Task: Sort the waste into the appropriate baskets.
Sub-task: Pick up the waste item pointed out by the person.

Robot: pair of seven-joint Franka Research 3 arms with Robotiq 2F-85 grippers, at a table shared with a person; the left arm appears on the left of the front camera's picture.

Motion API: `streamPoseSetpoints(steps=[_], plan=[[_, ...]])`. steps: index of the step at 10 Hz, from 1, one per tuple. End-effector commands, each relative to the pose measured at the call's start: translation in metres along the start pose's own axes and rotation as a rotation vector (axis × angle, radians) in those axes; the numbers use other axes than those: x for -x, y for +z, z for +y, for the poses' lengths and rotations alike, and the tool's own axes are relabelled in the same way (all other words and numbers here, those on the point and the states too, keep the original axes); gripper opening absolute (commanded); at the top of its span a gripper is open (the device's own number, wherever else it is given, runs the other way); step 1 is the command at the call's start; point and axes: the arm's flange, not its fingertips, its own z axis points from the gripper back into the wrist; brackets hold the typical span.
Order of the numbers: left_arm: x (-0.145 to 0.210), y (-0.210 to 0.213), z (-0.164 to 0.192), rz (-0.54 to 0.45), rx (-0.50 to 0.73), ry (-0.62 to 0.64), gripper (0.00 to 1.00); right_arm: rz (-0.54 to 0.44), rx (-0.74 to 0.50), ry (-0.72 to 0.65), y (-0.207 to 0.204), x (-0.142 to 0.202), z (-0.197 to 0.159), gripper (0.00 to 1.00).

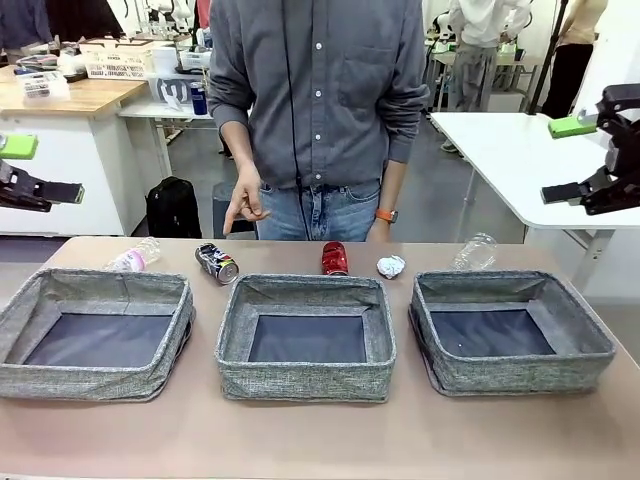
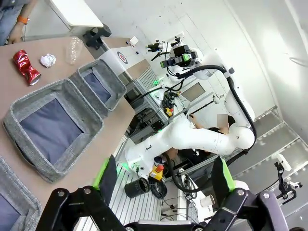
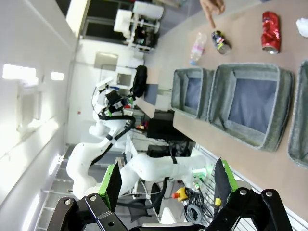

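While left pincer (image 1: 42,170), right pincer (image 1: 563,160) hang released, crumpled foil ball (image 1: 391,266), dented red can (image 1: 335,258) lie behind soft woven baskets (image 1: 305,377).

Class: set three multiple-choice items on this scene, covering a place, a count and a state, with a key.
1. Where does the red can lie?
A. on the table behind the middle basket
B. in the left basket
C. in a gripper

2. How many grey baskets are there?
A. two
B. four
C. three

3. The left gripper and right gripper are:
A. both shut
B. both open, empty
C. one holding a bottle

Key: 1 A, it lies beyond that basket's far wall; 2 C, three in a row; 3 B, jaws apart, nothing between.
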Motion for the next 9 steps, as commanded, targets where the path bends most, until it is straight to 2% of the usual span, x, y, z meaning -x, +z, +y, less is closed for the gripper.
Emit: streamPoseSetpoints(steps=[1,2,5,7,8,9], plan=[[0.0,0.0,0.0,0.0,0.0,0.0,1.0,-0.005,-0.021,0.026,-0.001,-0.004,0.001,1.0],[-0.018,-0.016,0.0,-0.092,-0.163,0.118,1.0,-0.005,-0.021,0.026,-0.001,-0.004,0.001,1.0],[-0.093,-0.109,0.04,0.026,-0.397,0.523,1.0,-0.005,-0.021,0.026,-0.001,-0.004,0.001,1.0],[-0.107,-0.143,0.075,0.068,-0.508,0.711,1.0,-0.005,-0.021,0.026,-0.001,-0.004,0.001,1.0],[-0.108,-0.145,0.077,0.116,-0.442,0.629,1.0,-0.005,-0.021,0.026,-0.001,-0.004,0.001,1.0],[-0.089,-0.152,0.062,0.011,-0.521,0.582,1.0,-0.005,-0.021,0.026,-0.001,-0.004,0.001,1.0]])
